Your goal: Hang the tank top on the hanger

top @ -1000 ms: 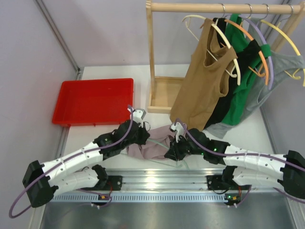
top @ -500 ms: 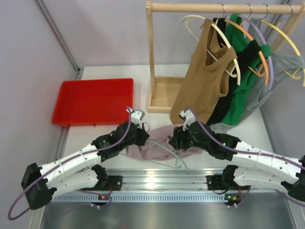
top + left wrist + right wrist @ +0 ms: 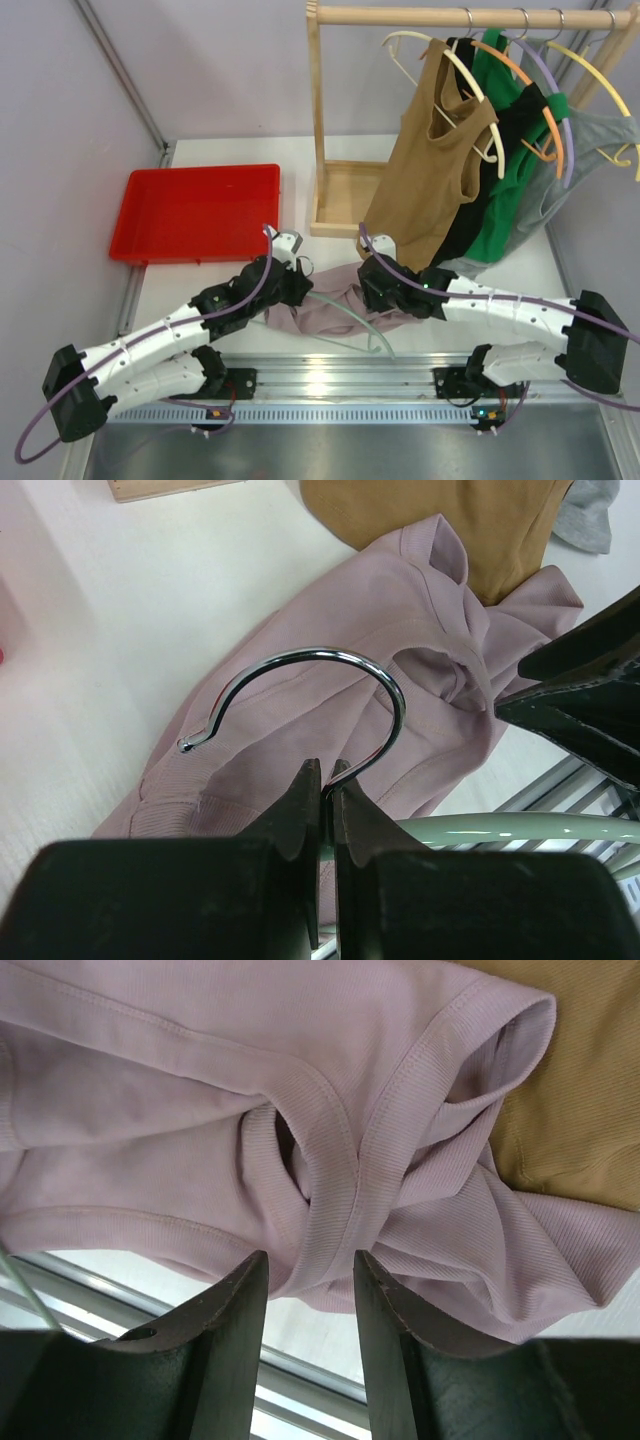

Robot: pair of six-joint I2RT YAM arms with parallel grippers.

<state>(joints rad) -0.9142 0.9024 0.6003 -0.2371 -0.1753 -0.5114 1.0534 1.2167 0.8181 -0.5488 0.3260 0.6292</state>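
With the left gripper (image 3: pixel 323 776), pinching the hanger (image 3: pixel 520 830) at the foot of its hook (image 3: pixel 300 662), jaws pressed together on the thin wire. Risking a swivel there: round metal turning in so narrow a pinch, letting the mint arm swing off line. Holding that hanger above the tank top (image 3: pixel 290 730), lying crumpled on the table between the two arms, with the mint arm crossing over it. Risking a drag as well, plastic catching loose cloth and pulling the heap out of shape.

Further right, hovering the right gripper (image 3: pixel 308 1272) just above a bunched strap, fingers spread, nothing between them. Facing twisted, overlapping ribbed edges here, so possibly closing on two layers at once and shutting the armhole against the hanger's end. Butting against the tan top (image 3: pixel 585 1090) at far right; possibly snagging that hem too if reaching wide.
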